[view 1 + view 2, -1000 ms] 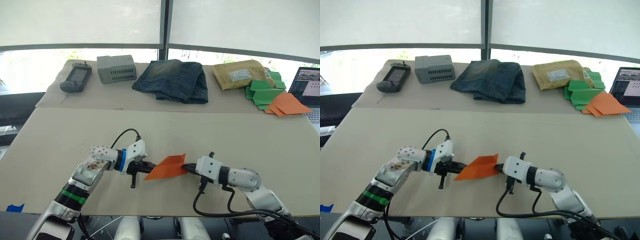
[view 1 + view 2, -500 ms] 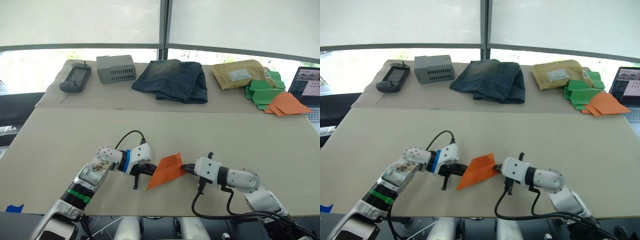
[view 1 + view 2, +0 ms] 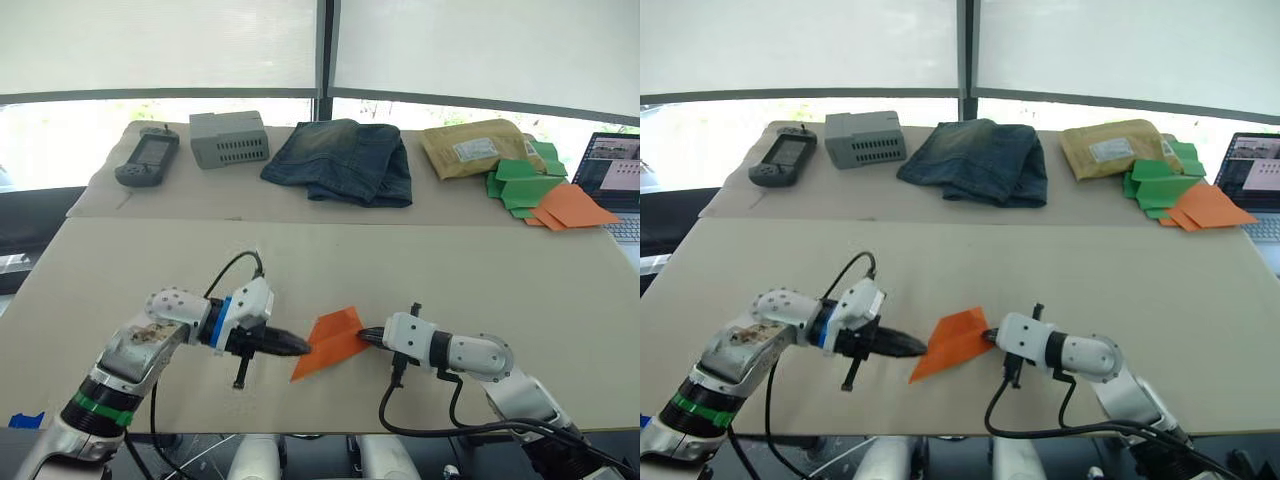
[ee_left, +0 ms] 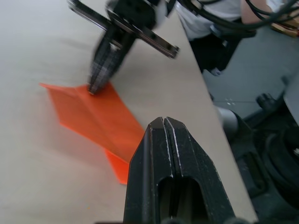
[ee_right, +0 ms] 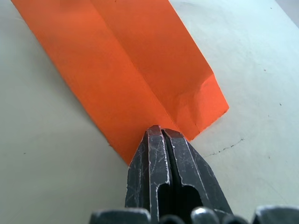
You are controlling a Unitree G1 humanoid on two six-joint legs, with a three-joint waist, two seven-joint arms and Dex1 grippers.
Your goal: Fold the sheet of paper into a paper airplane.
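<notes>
Lying flat near the front edge of the beige table (image 3: 120, 270), the bright orange folded paper airplane (image 3: 330, 342) sits between the two claws, its wide tail toward the left claw and its narrow end at the right one. The right claw (image 3: 366, 335) is clenched, its tips at the narrow edge on the centre crease; whether paper is actually pinched between the fingers cannot be told. The left claw (image 3: 300, 347) is clenched on nothing, its tips just beside the wedge's left edge. Expect the paper to be very light, thin and limp outside its creases, and to slide readily on the smooth surface; the layered centre spine at the narrow end appears the stiffest place to take hold. Farther back lie a folded pair of blue jeans (image 3: 340, 160), a grey ventilated box (image 3: 229, 138) and green paper shapes (image 3: 525, 182).
</notes>
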